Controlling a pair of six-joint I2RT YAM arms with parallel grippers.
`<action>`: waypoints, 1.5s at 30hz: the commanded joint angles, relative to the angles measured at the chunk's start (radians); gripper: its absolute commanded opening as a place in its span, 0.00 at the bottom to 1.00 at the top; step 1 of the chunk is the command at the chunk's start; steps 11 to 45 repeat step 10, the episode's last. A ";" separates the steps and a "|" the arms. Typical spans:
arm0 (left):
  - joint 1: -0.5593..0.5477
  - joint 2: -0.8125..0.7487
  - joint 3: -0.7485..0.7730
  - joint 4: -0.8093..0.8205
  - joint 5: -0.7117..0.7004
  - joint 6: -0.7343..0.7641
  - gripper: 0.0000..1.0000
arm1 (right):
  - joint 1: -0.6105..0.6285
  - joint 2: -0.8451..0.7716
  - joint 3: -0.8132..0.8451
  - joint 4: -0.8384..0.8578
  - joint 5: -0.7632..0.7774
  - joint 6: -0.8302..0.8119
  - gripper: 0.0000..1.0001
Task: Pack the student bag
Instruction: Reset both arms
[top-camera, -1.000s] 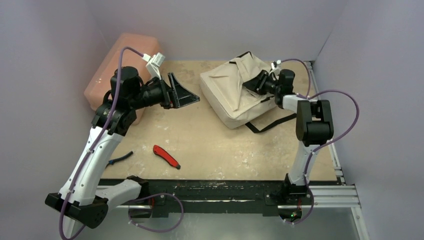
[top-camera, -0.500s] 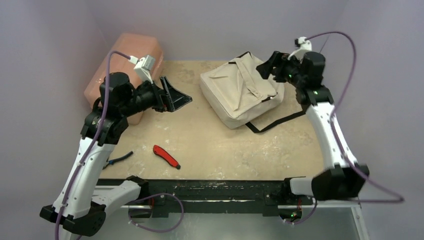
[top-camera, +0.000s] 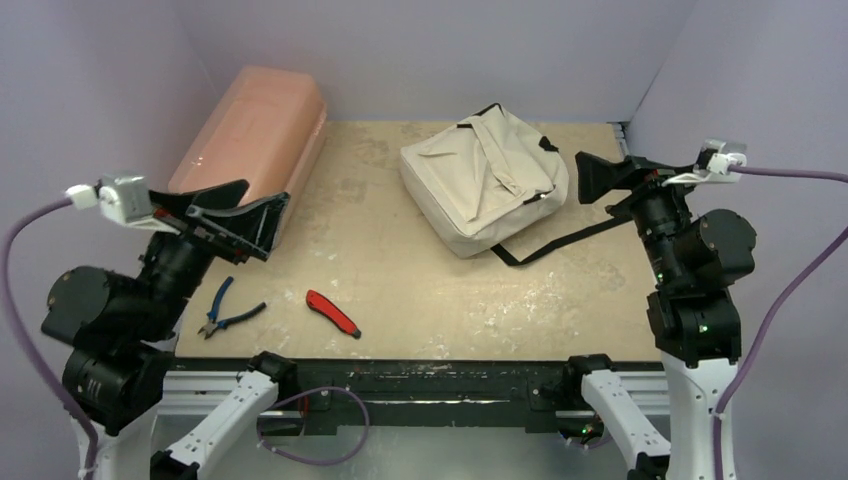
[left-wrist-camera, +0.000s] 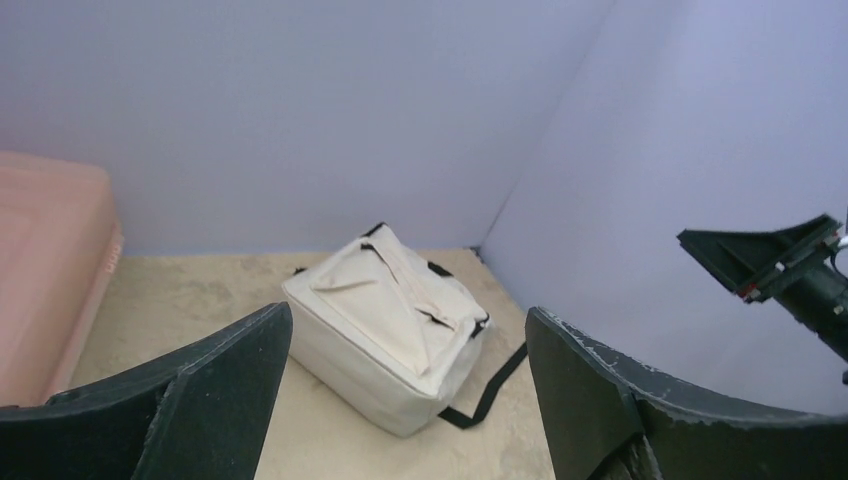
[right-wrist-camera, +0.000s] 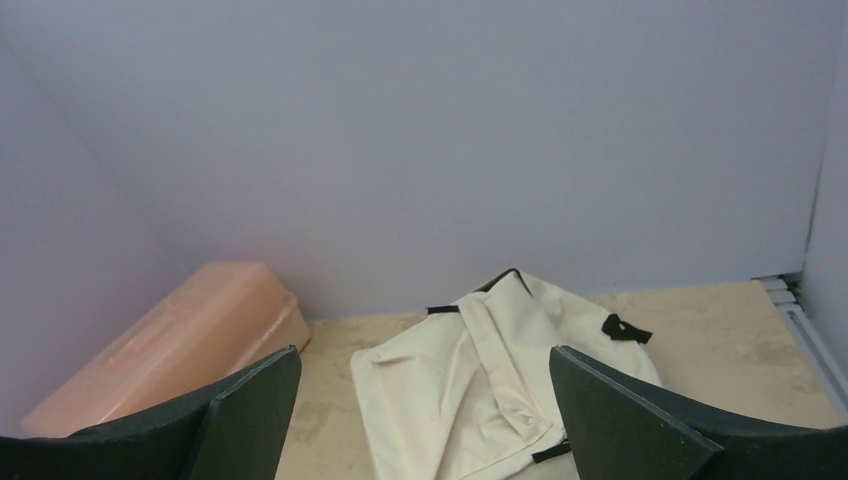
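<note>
The tan board tabletop (top-camera: 420, 280) is matt and scuffed whitish. At one o'clock on it, the soft cream cloth backpack with black webbing straps (top-camera: 485, 185) looks matt and creased. At ten o'clock, the rigid pink plastic box (top-camera: 255, 125) is smooth and faintly glossy. The left gripper (left-wrist-camera: 408, 318) has matt black fingers (left-wrist-camera: 590, 390), scratched at the edges.

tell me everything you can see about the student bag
The student bag is a soft cream fabric pack with black trim. It lies flat and skewed on the far right part of the table, close to the back wall. Its front flap looks folded shut and creased, with a fabric band running down it. A black strap trails from its near edge across the table toward the right. Nothing but the table touches it.
</note>
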 joint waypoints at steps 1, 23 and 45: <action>0.006 -0.042 -0.031 0.068 -0.151 0.055 0.87 | 0.004 -0.024 0.026 -0.001 0.122 0.025 0.99; 0.006 -0.037 -0.039 0.029 -0.165 0.058 0.87 | 0.003 -0.038 -0.009 0.037 0.098 0.022 0.99; 0.006 -0.037 -0.039 0.029 -0.165 0.058 0.87 | 0.003 -0.038 -0.009 0.037 0.098 0.022 0.99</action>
